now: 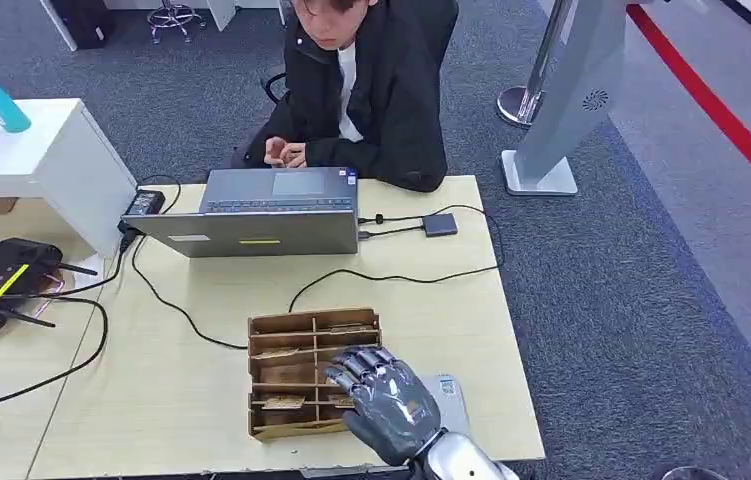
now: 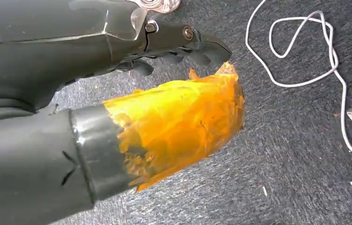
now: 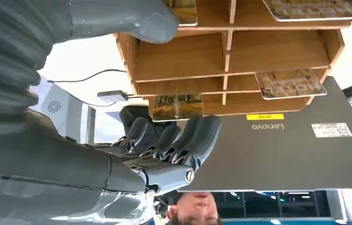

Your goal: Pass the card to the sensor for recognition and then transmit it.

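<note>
A wooden card box (image 1: 301, 352) with several compartments stands near the table's front edge. Cards lie in some of its slots (image 1: 284, 402). My right hand (image 1: 388, 400) hovers over the box's right front corner, fingers bent and apart, holding nothing. In the right wrist view the thumb (image 3: 149, 21) and the dark fingers (image 3: 178, 138) flank the box (image 3: 258, 51), and one picture card (image 3: 177, 107) lies closest to the fingers, another card (image 3: 288, 83) beside it. A flat grey pad (image 1: 449, 392) lies just right of the hand. My left hand (image 2: 131, 51), thumb wrapped in orange tape (image 2: 183, 119), hangs over carpet, empty.
A grey laptop (image 1: 266, 212) stands behind the box, with a person seated at it. Black cables (image 1: 391, 276) cross the table to a small grey device (image 1: 440, 224). A black router (image 1: 1, 283) sits at far left. A white cable (image 2: 305, 51) lies on the floor.
</note>
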Motion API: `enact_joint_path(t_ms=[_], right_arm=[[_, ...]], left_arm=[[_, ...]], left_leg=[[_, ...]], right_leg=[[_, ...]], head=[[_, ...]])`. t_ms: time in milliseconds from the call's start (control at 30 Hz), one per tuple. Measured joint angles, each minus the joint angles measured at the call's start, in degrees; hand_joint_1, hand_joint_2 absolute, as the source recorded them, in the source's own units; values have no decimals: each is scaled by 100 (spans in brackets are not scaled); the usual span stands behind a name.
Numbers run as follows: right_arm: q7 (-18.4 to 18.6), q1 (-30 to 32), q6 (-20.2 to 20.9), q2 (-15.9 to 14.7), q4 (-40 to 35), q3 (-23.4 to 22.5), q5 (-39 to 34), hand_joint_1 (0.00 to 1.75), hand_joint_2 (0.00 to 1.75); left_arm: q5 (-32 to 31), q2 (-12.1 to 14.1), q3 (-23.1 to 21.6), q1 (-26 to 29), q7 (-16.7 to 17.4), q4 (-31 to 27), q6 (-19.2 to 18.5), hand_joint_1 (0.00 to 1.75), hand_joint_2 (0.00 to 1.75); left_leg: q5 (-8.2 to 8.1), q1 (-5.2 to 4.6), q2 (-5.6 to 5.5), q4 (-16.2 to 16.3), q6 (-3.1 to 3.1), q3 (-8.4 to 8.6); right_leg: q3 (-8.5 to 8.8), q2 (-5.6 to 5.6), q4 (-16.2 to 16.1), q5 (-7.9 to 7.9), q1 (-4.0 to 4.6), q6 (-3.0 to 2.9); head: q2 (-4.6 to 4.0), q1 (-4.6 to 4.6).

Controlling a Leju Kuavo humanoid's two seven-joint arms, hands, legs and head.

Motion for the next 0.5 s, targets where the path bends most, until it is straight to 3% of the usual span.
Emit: enact_joint_path(t_ms=[500], right_arm=[[9,0,24,0,203,-13,-42,63,175]], left_arm=[[0,0,2,0,0,0,0,0,0]], left_leg=[[0,0,0,0,0,0]], right_leg=[[0,0,0,0,0,0]], head=[[0,0]])
